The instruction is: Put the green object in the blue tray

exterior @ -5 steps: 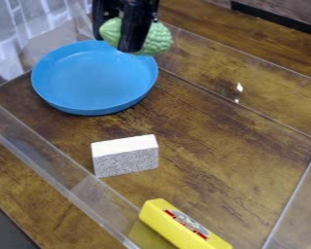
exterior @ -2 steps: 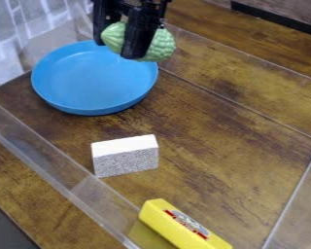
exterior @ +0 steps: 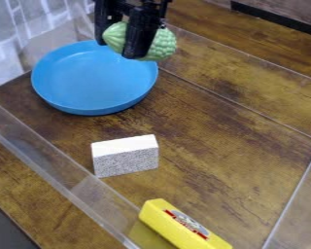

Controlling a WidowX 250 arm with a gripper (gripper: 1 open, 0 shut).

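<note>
Nearer the camera, apparently clear-walled, stands a barrier (exterior: 70,173).

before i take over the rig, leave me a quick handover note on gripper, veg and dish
Gripper: shut on the light green bumpy toy vegetable, held up at the right part of the round blue plastic dish's far rim, as the camera sees it.
Dish: on the brown wooden table.
Done: vegetable grasped and lifted.
Left: likely shift it over the dish, lower, release.
</note>
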